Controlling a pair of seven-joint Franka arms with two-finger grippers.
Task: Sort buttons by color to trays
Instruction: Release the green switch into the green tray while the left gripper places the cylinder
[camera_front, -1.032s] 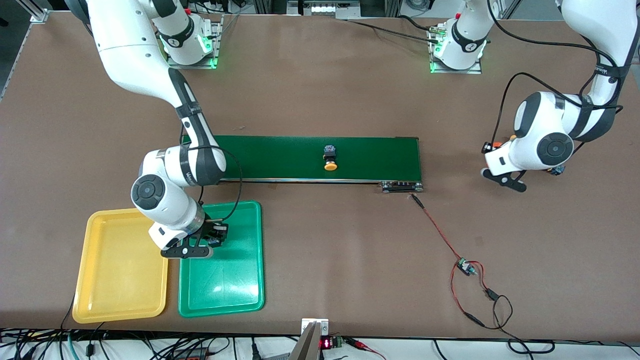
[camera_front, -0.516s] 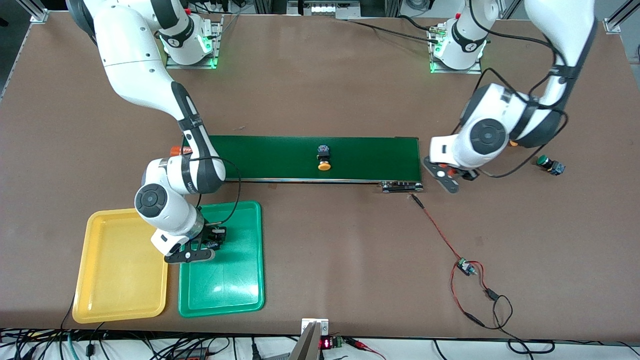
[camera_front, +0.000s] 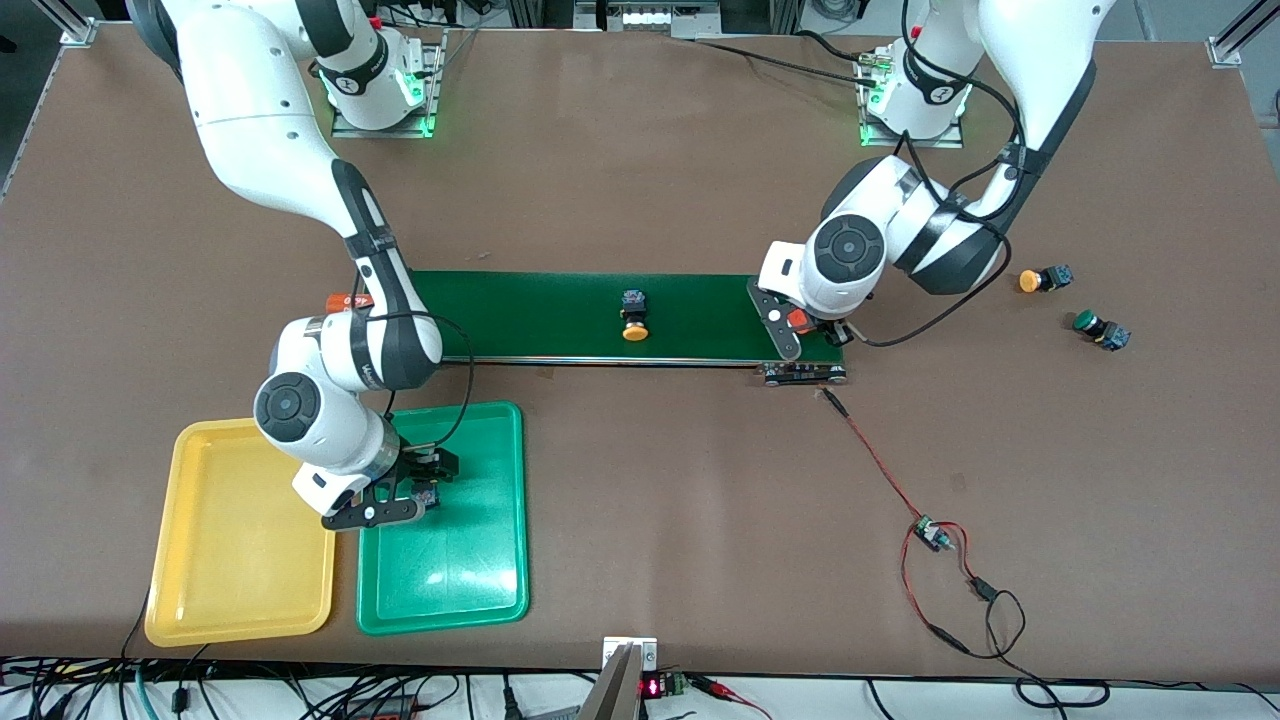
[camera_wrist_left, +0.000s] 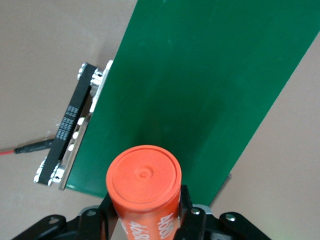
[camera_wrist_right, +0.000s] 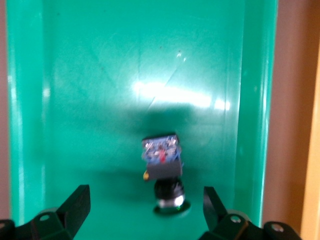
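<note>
My right gripper (camera_front: 425, 482) (camera_wrist_right: 145, 196) hangs open low over the green tray (camera_front: 470, 580) (camera_wrist_right: 100, 100). A green button (camera_wrist_right: 162, 172) (camera_front: 428, 493) lies in that tray between the spread fingers, touching neither. Beside it stands the bare yellow tray (camera_front: 200, 560). An orange-yellow button (camera_front: 633, 320) lies on the dark-green belt (camera_front: 560, 310) (camera_wrist_left: 200, 75). Another orange-yellow button (camera_front: 1040, 279) and a green button (camera_front: 1098, 328) lie on the table toward the left arm's end. My left gripper (camera_front: 800, 326) (camera_wrist_left: 145, 210) is shut on an orange "4680" cylinder (camera_wrist_left: 144, 175) (camera_front: 798, 320) over the belt's end.
A second orange cylinder (camera_front: 345, 299) lies at the belt's end toward the right arm's end. The belt's roller bracket (camera_front: 800, 373) (camera_wrist_left: 75, 130) sits under the left gripper. A red wire with a small board (camera_front: 930, 535) trails nearer the front camera.
The right gripper has opened and let the green button go in the green tray. The left arm swung the orange cylinder over to the belt's end. The belt's button drifted toward the right arm's end.
</note>
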